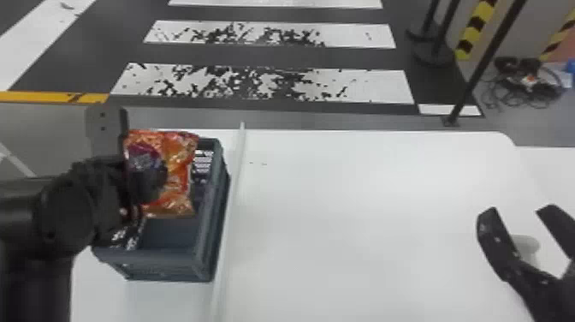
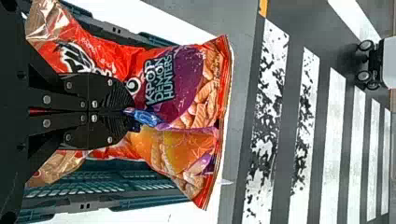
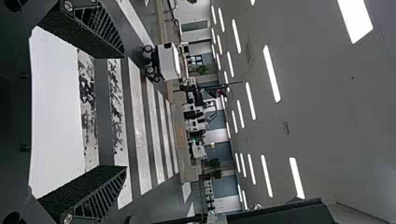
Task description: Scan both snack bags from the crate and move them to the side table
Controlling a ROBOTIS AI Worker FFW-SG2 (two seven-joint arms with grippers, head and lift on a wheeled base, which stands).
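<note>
- Counted in view: two pincers, one red and orange snack bag (image 1: 179, 160), one blue-grey crate (image 1: 171, 267), and one white bench (image 1: 363, 192) under the crate.
- The left pincer (image 1: 149, 182) is pressed together on the snack bag, its two fingers meeting over a pinched fold of the wrapper. In the left wrist view, the bag spreads out to both sides of the left pincer (image 2: 132, 112) and on past its tips, with a deep crease running on from the pinch.
- The snack bag is in the left pincer's grip, over the crate. Whether its underside touches the crate cannot be told.
- The right pincer (image 1: 520, 210) is spread wide, its two fingers well apart with nothing between them. It is above the bench, well apart from the left pincer and the crate. The right wrist view shows the same broad gap.
- The crate stands beneath the left pincer, its long slatted wall on the side toward the right pincer. Part of the rim and inside shows around the bag; the left arm hides the rest.
- A pale raised strip (image 1: 237, 171) runs just beside the crate, between it and the right pincer, from the near side of the bench to its far edge.
- From that strip the flat white top stretches to the right pincer, giving broad room sideways. Its far edge lies beyond both pincers and ends in a rounded corner on the right pincer's side.
- Past the far edge is the striped floor (image 1: 265, 109).
</note>
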